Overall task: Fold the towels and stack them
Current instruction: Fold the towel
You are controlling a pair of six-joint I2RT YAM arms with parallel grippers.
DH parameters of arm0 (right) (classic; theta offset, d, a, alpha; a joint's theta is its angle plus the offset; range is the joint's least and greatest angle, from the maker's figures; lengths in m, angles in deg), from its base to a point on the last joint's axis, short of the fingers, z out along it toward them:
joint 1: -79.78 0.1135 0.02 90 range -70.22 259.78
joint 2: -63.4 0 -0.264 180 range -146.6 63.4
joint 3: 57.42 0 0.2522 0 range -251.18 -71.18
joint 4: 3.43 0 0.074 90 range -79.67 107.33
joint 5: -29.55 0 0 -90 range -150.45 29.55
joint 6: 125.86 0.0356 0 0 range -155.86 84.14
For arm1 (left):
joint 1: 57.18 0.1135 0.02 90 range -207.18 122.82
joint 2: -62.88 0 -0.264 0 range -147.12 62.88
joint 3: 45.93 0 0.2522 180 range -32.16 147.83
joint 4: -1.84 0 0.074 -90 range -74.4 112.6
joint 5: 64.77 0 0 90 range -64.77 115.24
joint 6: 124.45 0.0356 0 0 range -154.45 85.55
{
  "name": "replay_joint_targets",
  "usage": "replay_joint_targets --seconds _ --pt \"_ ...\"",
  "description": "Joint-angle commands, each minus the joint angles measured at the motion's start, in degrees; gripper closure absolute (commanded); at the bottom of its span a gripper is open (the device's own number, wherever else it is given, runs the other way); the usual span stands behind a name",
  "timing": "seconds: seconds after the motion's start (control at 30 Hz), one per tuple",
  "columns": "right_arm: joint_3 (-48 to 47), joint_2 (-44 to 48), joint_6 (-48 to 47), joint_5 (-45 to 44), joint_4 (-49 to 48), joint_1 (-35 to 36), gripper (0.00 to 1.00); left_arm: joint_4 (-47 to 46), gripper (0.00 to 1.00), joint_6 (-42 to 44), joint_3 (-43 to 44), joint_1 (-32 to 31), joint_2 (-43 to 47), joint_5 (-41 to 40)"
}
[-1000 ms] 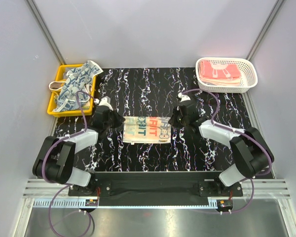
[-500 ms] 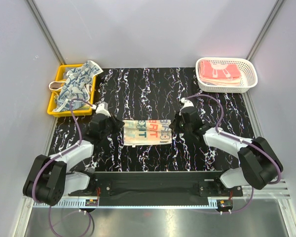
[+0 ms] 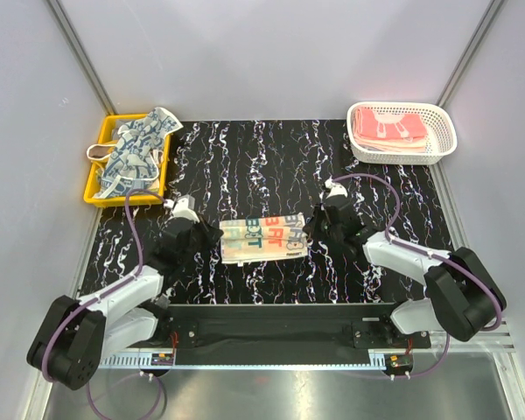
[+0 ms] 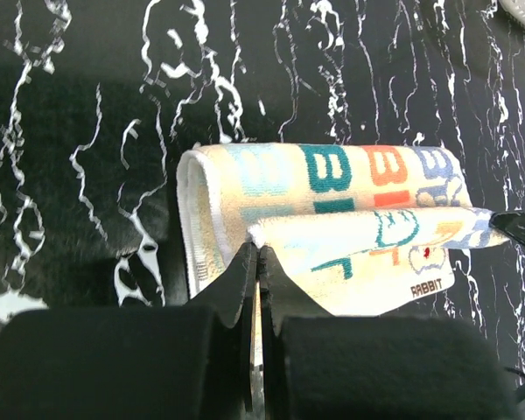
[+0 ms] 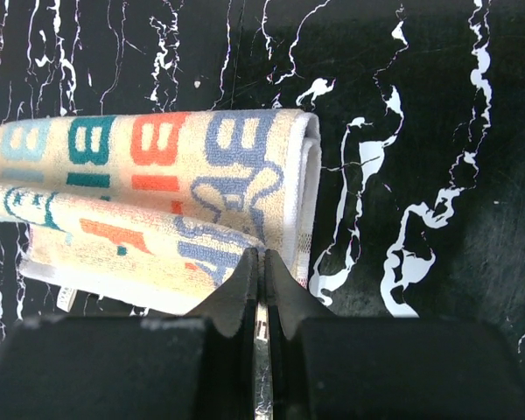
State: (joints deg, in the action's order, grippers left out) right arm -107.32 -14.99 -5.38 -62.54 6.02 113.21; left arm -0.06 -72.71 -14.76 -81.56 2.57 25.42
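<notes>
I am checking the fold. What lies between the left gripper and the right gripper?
The cream lettered towel, half folded, spans from the left gripper to the right gripper. The top view shows it.

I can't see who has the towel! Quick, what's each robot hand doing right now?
Left gripper: closed, pinching the lettered towel at its left end.
Right gripper: closed, pinching the same towel at its right end.

- cream towel (image 3: 262, 238): block letters teal, orange-red, pale blue, slate blue; white edge; small dark "RABBIT" print
- table (image 3: 245, 166): black, white marble-like veins
- tray (image 3: 114, 199): yellow
- towels in tray (image 3: 138, 144): white, blue pattern
- basket (image 3: 402, 158): white lattice
- towels in basket (image 3: 385, 129): pink, white stripes
- left gripper (image 4: 258, 258), right gripper (image 5: 261, 258): black
- cables (image 3: 129, 223): purple
</notes>
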Motion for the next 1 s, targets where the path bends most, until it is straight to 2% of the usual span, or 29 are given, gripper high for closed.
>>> replay_joint_targets --seconds 0.0,0.3,0.63,0.97 --pt "0.8 2.5 1.1 -1.9 -2.2 0.7 0.96 -0.6 1.00 -0.8 -1.7 -0.6 3.7 -3.8" --pt "1.3 4.4 2.6 -2.9 -0.9 0.6 0.95 2.4 1.00 -1.3 -3.7 -1.3 8.5 -2.9" --pt "-1.2 6.1 2.0 -3.0 2.8 0.7 0.95 10.6 1.00 -0.8 3.2 -1.3 10.7 -1.7" --pt "-0.9 7.6 2.0 -2.9 4.0 0.7 0.94 13.7 1.00 -3.1 0.3 -1.2 12.3 -0.5"
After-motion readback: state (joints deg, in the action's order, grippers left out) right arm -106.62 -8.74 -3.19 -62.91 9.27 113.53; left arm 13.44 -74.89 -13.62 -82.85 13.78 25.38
